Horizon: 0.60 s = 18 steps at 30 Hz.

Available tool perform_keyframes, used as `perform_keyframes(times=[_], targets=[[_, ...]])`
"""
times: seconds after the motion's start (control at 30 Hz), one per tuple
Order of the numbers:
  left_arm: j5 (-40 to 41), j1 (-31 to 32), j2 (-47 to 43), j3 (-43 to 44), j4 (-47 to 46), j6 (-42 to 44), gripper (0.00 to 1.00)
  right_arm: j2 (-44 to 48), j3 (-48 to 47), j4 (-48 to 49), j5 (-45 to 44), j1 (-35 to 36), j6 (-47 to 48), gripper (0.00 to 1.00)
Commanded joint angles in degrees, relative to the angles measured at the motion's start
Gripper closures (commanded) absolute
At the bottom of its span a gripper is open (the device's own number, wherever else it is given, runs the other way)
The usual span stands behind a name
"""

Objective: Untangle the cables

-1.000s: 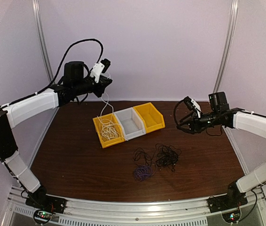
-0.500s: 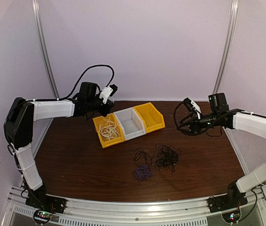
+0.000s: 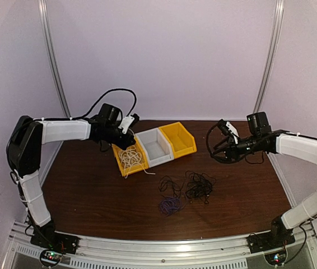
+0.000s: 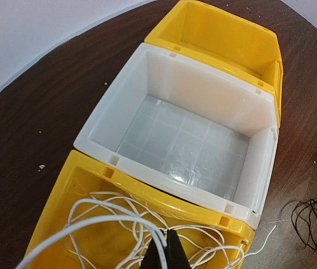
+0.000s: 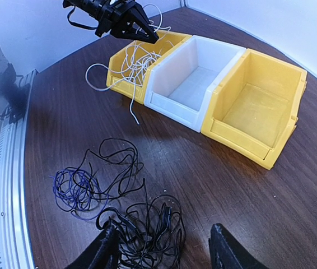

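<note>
The left gripper (image 3: 126,128) has dropped from upper left onto the yellow bin (image 3: 117,151), jaws pinched on the white cable (image 3: 129,158) (mostly coiled inside). One cord nearly sorted, I judge. The right gripper (image 3: 221,147) hovers open and empty at mid-right. The black cables (image 3: 199,185) and purple cable (image 3: 170,205) lie bunched at lower centre.

The left hand (image 4: 167,252) hangs over the yellow bin (image 4: 57,213), with white cable (image 4: 108,216) loops crowding both its sides. The white bin (image 4: 203,95) wall rises just ahead. Under the right hand (image 5: 164,246) lies the black cable tangle (image 5: 147,221), and bare surface (image 5: 293,213) opens beside it.
</note>
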<state>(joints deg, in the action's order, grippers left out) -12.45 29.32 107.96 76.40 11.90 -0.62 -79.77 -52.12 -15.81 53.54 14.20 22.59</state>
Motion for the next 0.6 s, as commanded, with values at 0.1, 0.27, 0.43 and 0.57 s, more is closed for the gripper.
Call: perform_keyframes(times=[0.1,0.27,0.43,0.57], targets=[[-3.35,0.21,5.59,9.10,11.70,-7.09,1.00,-1.69,-1.53,-1.88,0.76,-0.13,1.47,0.44],[-0.86,0.21,10.02,14.86,18.45,-8.17,1.00,-1.68,-1.58,-2.25,0.52,-0.05,1.68,0.44],[-0.99,0.21,10.78,16.16,21.83,-9.73,1.00,-1.53,-1.58,-2.29,0.34,-0.05,1.69,0.44],[-0.25,0.21,11.22,17.36,24.72,-9.25,1.00,-1.95,-1.75,-2.34,0.51,0.02,1.71,0.44]])
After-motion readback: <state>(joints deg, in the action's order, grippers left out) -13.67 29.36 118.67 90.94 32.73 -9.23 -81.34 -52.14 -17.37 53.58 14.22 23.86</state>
